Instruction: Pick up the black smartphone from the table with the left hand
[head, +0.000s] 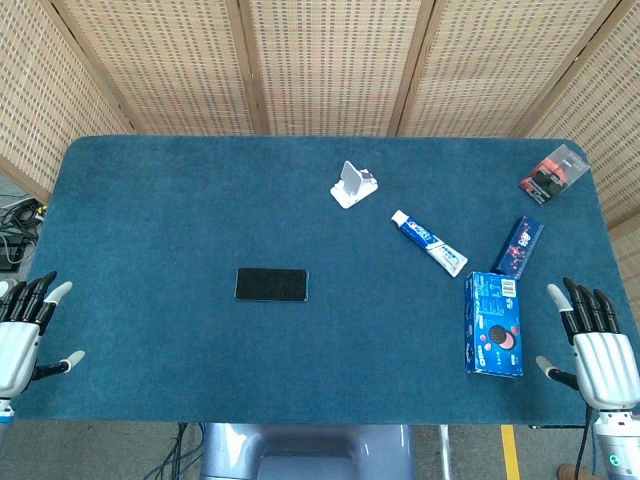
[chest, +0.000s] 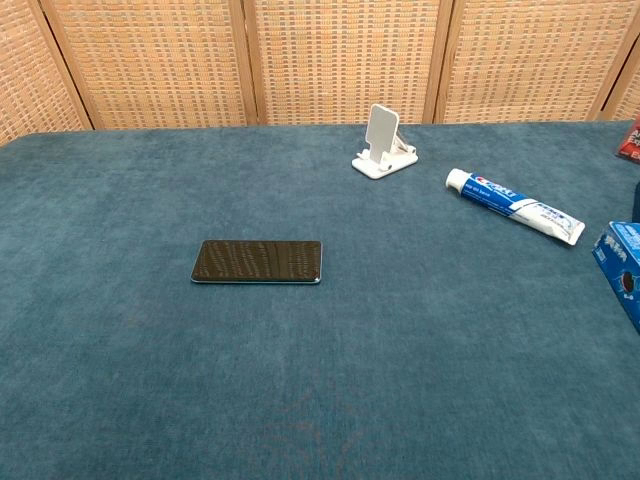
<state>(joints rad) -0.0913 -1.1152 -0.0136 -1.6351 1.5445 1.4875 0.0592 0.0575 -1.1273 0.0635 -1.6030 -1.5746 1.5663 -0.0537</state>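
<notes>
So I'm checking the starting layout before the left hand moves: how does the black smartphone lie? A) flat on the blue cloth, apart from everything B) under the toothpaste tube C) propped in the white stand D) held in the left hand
A: the black smartphone lies flat on bare cloth, clear of the left hand and the white stand.

Lab setup, blue-felt table (head: 150, 200), wicker screens (head: 330, 60)
</notes>
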